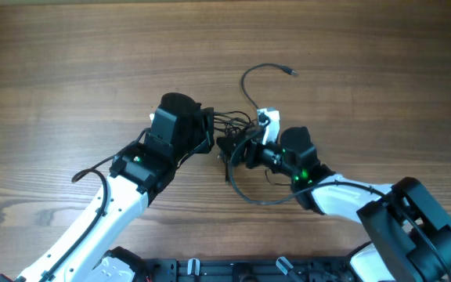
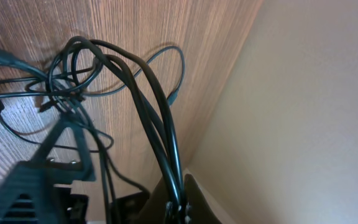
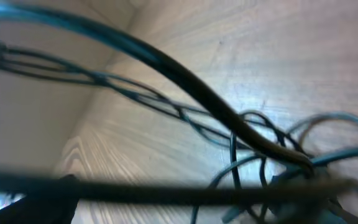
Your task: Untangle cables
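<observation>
Wooden table (image 1: 53,55) under both my arms. At centre frame my left gripper (image 1: 207,129) is clamped on the cables (image 1: 233,124), which are knotted between it and my right gripper (image 1: 233,153) — I cannot tell how the left one's jaws stand. Farther off, one loose end (image 1: 290,71) curls toward upper middle.

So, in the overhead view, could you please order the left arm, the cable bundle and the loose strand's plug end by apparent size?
Largest: left arm, partly because it sits nearer the camera.
Middle: cable bundle.
Smallest: plug end.
</observation>
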Robot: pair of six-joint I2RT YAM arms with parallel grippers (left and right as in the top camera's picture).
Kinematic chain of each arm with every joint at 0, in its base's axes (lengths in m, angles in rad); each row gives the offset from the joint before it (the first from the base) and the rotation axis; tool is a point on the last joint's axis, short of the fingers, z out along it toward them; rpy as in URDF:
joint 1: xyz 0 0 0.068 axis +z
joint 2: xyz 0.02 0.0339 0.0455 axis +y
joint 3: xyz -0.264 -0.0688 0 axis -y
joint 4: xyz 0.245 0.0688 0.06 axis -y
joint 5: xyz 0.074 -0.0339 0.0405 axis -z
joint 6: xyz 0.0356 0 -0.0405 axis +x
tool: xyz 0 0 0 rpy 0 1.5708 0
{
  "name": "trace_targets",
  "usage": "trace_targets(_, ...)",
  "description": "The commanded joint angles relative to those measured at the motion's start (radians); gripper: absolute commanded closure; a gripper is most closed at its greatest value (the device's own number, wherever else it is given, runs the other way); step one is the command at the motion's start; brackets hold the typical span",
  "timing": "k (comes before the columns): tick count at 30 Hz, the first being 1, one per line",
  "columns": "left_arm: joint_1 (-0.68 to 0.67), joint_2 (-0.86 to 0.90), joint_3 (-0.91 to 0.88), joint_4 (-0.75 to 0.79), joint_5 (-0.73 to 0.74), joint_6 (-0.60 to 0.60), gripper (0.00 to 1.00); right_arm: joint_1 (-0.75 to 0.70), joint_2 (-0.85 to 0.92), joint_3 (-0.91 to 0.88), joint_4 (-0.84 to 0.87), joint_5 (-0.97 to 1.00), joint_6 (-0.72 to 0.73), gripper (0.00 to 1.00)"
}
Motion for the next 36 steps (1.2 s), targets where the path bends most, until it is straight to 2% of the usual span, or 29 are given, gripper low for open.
trace_targets(1, 0.001, 0.0, 0.006, 0.002, 0.012, -0.112, 0.96, 0.003, 0.069, 0.064, -0.01, 0.039, -0.039, 0.0)
trace_targets(2, 0.001, 0.0, 0.006, 0.002, 0.012, -0.112, 0.96, 0.004, 0.104, 0.078, -0.01, 0.035, -0.038, 0.02)
trace_targets(3, 0.001, 0.0, 0.006, 0.002, 0.012, -0.112, 0.96, 0.006, 0.122, 0.085, -0.009, 0.021, -0.037, 0.07)
trace_targets(6, 0.001, 0.0, 0.006, 0.002, 0.012, -0.112, 0.96, 0.007, 0.13, 0.096, 0.003, -0.029, -0.05, 0.35)
trace_targets(7, 0.001, 0.0, 0.006, 0.002, 0.012, -0.112, 0.96, 0.007, 0.13, 0.096, 0.014, -0.047, -0.07, 0.59)
trace_targets(8, 0.001, 0.0, 0.006, 0.002, 0.011, -0.112, 0.96, 0.006, 0.13, 0.096, 0.014, -0.057, -0.063, 0.96)
trace_targets(11, 0.004, 0.0, 0.006, 0.003, 0.004, -0.077, 0.96, 0.006, 0.12, 0.096, 0.022, -0.129, -0.066, 0.95)
trace_targets(15, 0.062, 0.0, 0.006, 0.024, -0.1, -0.013, 0.96, 0.006, 0.05, 0.095, 0.005, -0.286, -0.08, 0.96)
trace_targets(18, 0.193, 0.0, 0.006, 0.035, -0.106, 0.036, 0.96, 0.001, -0.049, 0.095, -0.084, -0.369, -0.13, 0.96)
trace_targets(21, 0.332, 0.0, 0.006, 0.007, -0.105, 0.119, 0.96, -0.048, -0.16, 0.095, -0.24, -0.371, -0.19, 0.95)
trace_targets(24, 0.433, 0.0, 0.006, -0.087, -0.082, 0.222, 0.96, -0.164, -0.289, 0.095, -0.368, -0.366, -0.229, 0.95)
trace_targets(27, 0.449, 0.002, 0.006, -0.2, -0.08, 0.283, 0.96, -0.304, -0.37, 0.095, -0.439, -0.334, -0.248, 0.95)
trace_targets(33, 0.434, 0.056, 0.006, -0.342, -0.079, 0.293, 0.96, -0.579, -0.399, 0.095, -0.551, -0.296, -0.147, 0.95)
trace_targets(36, 0.411, 0.106, 0.006, -0.34, -0.059, 0.29, 0.96, -0.612, -0.399, 0.095, -0.591, -0.272, -0.148, 0.96)
